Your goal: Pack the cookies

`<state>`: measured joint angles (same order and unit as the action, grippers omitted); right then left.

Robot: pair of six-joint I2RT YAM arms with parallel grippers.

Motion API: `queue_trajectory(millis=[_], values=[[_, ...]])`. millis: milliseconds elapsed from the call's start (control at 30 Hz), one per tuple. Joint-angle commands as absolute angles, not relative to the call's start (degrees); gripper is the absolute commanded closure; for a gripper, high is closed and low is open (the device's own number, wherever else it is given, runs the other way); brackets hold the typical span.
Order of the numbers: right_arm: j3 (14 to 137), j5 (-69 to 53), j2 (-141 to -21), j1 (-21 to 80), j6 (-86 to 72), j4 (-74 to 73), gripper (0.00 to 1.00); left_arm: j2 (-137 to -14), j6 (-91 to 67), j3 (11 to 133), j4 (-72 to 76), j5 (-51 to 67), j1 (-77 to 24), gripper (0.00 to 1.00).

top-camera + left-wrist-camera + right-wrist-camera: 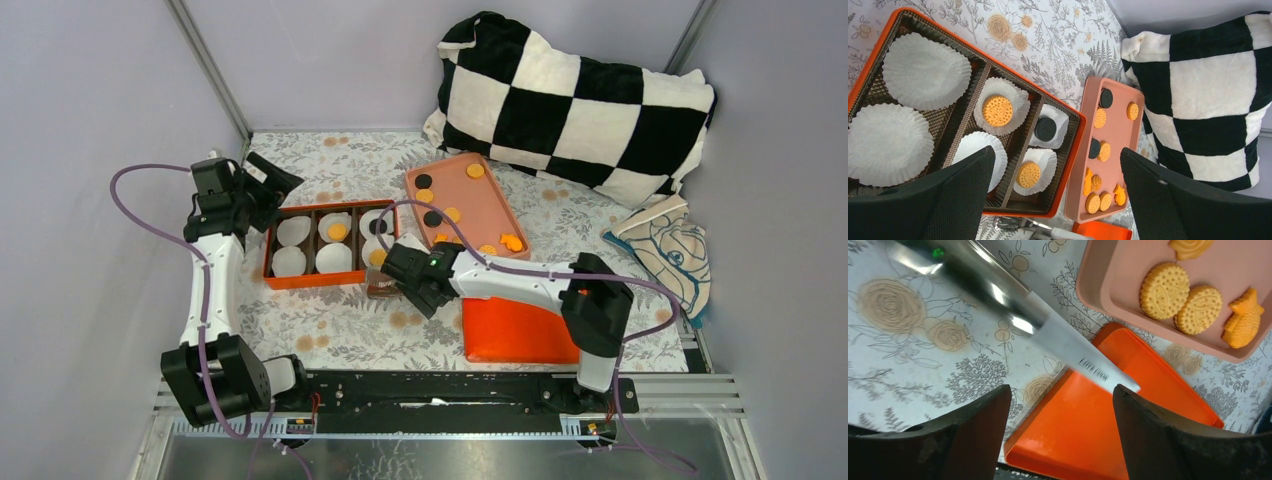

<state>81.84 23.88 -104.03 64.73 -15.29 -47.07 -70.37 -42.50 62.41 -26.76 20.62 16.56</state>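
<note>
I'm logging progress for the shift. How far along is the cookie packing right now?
Done: three liners in the orange box hold cookies, two orange and a black one. In hand: nothing; the right tool is open by metal tongs, the left tool open too. Left: three empty liners, about nine cookies on the pink tray.

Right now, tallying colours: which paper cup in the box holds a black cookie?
The cup in the far corner next to the pink tray: its cookie is black; the other two filled cups hold orange ones.
</note>
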Motion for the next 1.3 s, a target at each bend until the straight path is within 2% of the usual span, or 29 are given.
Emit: queue_trajectory(millis=[0, 133, 333, 500, 633, 767, 933, 1000, 1167, 1267], values=[[79.9, 25.3, -105.8, 64.6, -10.6, -40.1, 0.18, -68.0, -42.2, 60.1, -25.0, 22.1, 17.0, 0.01], [78.8, 25.2, -106.4, 63.6, -8.3, -37.9, 0.19, -66.4, -42.2, 59.0, -25.2, 21.8, 17.0, 0.01], [78.8, 22.3, -109.7, 62.4, -7.0, -36.0, 0.25, -66.0, -42.2, 58.7, -25.8, 22.0, 17.0, 0.01], [78.2, 15.8, -111.2, 62.4, -6.4, -36.5, 0.45, -65.4, -41.6, 58.7, -26.7, 21.4, 17.0, 0.01], [76.3, 8.6, -107.8, 62.4, -7.5, -37.0, 0.45, -65.0, -41.4, 58.3, -27.1, 21.4, 17.0, 0.01], [75.4, 10.0, -104.3, 62.5, -7.0, -37.4, 0.44, -65.3, -41.5, 57.7, -26.8, 21.7, 17.0, 0.01], [79.6, 6.3, -105.7, 62.5, -3.7, -40.4, 0.55, -65.4, -41.4, 57.5, -26.7, 22.3, 16.9, 0.01], [80.4, 5.4, -105.7, 62.5, -4.0, -39.9, 0.52, -65.1, -41.2, 57.6, -27.0, 22.3, 17.0, 0.01], [80.3, 14.7, -103.7, 62.5, -2.9, -39.4, 0.19, -64.0, -40.8, 57.8, -27.5, 22.2, 17.0, 0.01], [80.5, 15.7, -104.3, 62.4, -0.4, -39.2, 0.11, -63.9, -40.9, 57.5, -27.5, 22.4, 17.0, 0.01]])
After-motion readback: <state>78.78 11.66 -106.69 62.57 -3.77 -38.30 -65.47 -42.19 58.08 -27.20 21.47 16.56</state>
